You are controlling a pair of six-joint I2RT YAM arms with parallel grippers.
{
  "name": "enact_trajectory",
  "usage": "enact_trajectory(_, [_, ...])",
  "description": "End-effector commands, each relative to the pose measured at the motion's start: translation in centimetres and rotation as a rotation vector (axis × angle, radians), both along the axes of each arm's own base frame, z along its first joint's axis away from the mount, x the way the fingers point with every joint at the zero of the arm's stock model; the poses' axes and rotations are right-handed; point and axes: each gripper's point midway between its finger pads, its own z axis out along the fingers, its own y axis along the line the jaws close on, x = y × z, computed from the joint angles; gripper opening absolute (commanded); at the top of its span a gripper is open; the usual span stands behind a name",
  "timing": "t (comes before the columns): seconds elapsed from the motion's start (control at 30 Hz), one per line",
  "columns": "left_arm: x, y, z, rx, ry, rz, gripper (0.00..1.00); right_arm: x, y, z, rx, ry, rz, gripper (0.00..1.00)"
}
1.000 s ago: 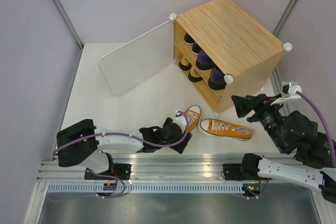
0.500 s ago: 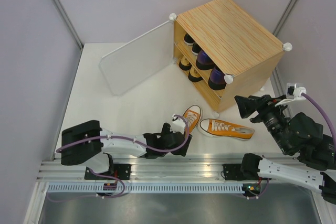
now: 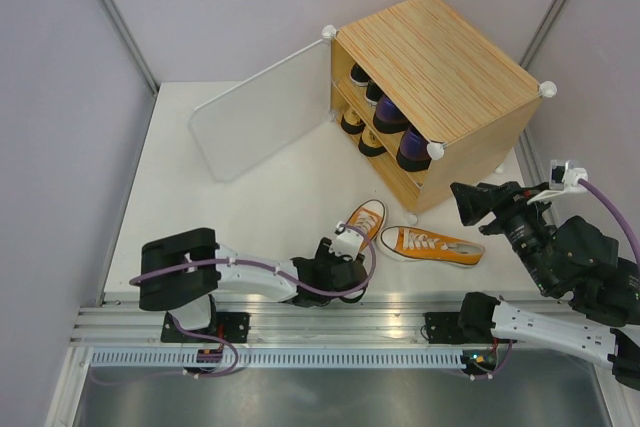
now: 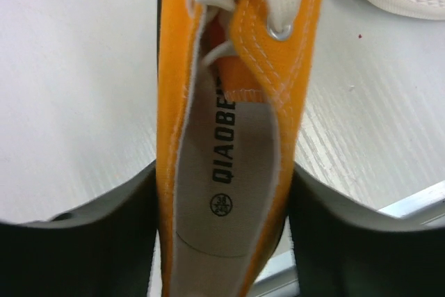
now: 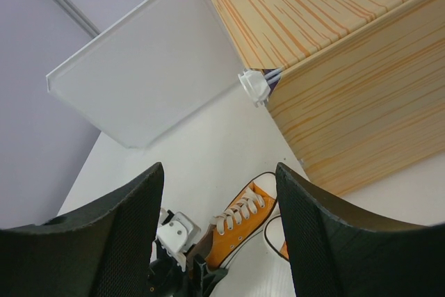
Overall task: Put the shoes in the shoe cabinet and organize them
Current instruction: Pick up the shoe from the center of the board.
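Orange sneaker [image 3: 365, 219] on the table [image 3: 260, 197], near side of the shoe cabinet [image 3: 440, 67]. Long axis runs near-left to far-right, toe toward the cabinet. Left arm lies low along the near edge, reaching right. Left gripper [image 4: 222, 172] straddles the heel, fingers pressed to both sides. Right arm raised at right; right gripper [image 5: 219, 172] spread wide, holding nothing. Second orange sneaker [image 3: 432, 245] lies left-right, just beside.

One sneaker [image 3: 364, 219] is set left of a second sneaker [image 3: 432, 245] on the table [image 3: 250, 207], before the shoe cabinet [image 3: 440, 67] — more shoes [image 3: 390, 117] are shelved inside.
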Motion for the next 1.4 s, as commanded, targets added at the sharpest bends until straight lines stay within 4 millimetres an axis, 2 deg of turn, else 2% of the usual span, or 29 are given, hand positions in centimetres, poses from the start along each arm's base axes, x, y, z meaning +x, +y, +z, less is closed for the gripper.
enact_trajectory(0.0, [1.2,-0.6,0.5,0.021,-0.061,0.008,0.55,0.1,-0.4,-0.4,-0.023,0.002,-0.02,0.7])
enact_trajectory(0.07, [1.2,-1.0,0.4,0.023,-0.055,-0.027,0.33,0.1,-0.5,-0.5,-0.022,0.004,-0.024,0.7])
enact_trajectory(0.1, [1.3,-1.0,0.3,0.018,-0.053,-0.035,0.26,0.2,-0.4,-0.5,-0.022,0.005,-0.024,0.7])
enact_trajectory(0.13, [1.2,-1.3,0.3,-0.004,-0.042,-0.05,0.12,0.1,-0.5,-0.5,-0.018,0.004,-0.022,0.7])
enact_trajectory(0.17, [1.1,-1.2,0.2,-0.002,-0.036,-0.06,0.03,0.1,-0.6,-0.5,-0.018,0.005,-0.028,0.7])
enact_trajectory(0.33, [1.9,-0.8,0.7,-0.091,-0.014,-0.047,0.02,0.2,-0.7,-0.7,-0.025,0.008,-0.033,0.7])
enact_trajectory(0.4, [2.4,-0.7,1.7,-0.168,-0.006,-0.036,0.02,0.2,-0.7,-0.6,-0.026,0.008,-0.035,0.7])
enact_trajectory(0.43, [2.6,0.2,1.0,-0.186,0.025,-0.034,0.02,0.2,-0.7,-0.5,-0.027,0.007,-0.036,0.7])
enact_trajectory(0.47, [3.1,-0.4,2.5,-0.262,0.013,-0.038,0.02,0.2,-0.9,-0.3,-0.025,0.004,-0.039,0.7])
enact_trajectory(0.53, [3.5,0.2,2.5,-0.304,0.04,-0.04,0.02,0.2,-0.9,-0.3,-0.027,0.002,-0.039,0.7])
enact_trajectory(0.7, [4.8,0.4,4.5,-0.379,0.026,-0.043,0.02,0.2,-1.2,-0.3,-0.029,0.001,-0.048,0.7])
enact_trajectory(0.77, [5.0,0.7,4.5,-0.397,0.03,-0.042,0.02,0.3,-1.2,-0.4,-0.033,0.002,-0.054,0.7])
enact_trajectory(0.8, [5.4,0.6,5.1,-0.435,0.021,-0.04,0.02,0.2,-1.2,-0.4,-0.032,0.002,-0.054,0.7])
enact_trajectory(1.03, [5.9,1.1,6.2,-0.548,-0.023,-0.094,0.02,0.3,-1.5,-0.4,-0.042,-0.002,-0.061,0.7])
enact_trajectory(1.07, [6.2,0.8,6.8,-0.584,-0.036,-0.095,0.02,0.3,-1.5,-0.3,-0.04,-0.003,-0.061,0.7])
enact_trajectory(1.2, [6.6,0.1,6.9,-0.641,-0.021,-0.115,0.02,0.3,-1.6,-0.4,-0.046,-0.002,-0.068,0.7])
enact_trajectory(1.37, [7.6,-2.0,7.9,-0.666,-0.054,-0.164,0.02,0.4,-1.7,-0.5,-0.056,-0.002,-0.073,0.7])
